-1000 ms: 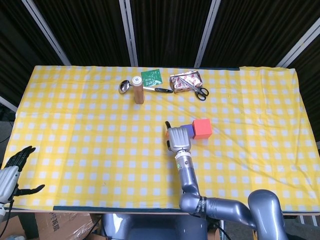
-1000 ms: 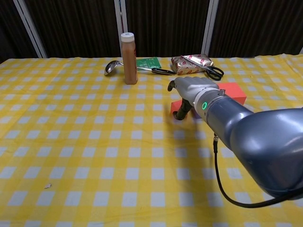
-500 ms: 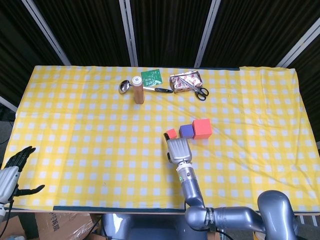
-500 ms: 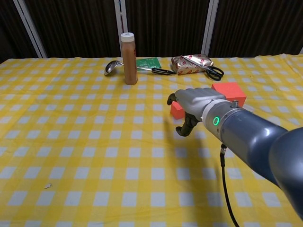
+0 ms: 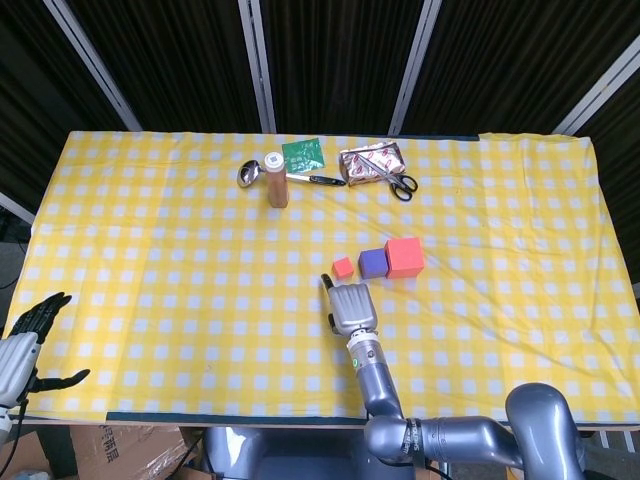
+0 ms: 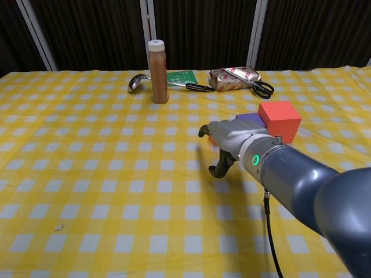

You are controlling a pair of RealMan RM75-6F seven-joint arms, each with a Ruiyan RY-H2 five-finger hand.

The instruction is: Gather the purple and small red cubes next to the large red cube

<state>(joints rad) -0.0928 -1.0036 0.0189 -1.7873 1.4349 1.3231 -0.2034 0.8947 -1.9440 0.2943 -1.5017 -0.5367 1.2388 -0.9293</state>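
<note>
Head view shows us the small red cube [image 5: 343, 266], purple cube [image 5: 373, 263] and large red cube [image 5: 404, 257] lined up mid-desk, side by side. They look light, rigid and flat-faced to us, best pinched across opposite sides. Our right hand [image 5: 350, 306] hovers just short of them, empty with fingers curled downward; our left hand [image 5: 22, 340] hangs open over the desk's near-left corner.

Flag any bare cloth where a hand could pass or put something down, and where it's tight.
Free: the wide left stretch of the tablecloth, below the bottle and spoon; also the whole right side, past the large red cube. Crowded: the back-centre cluster of bottle, spoon, green packet, foil pack and scissors, and the cube row, with the right hand just below.
</note>
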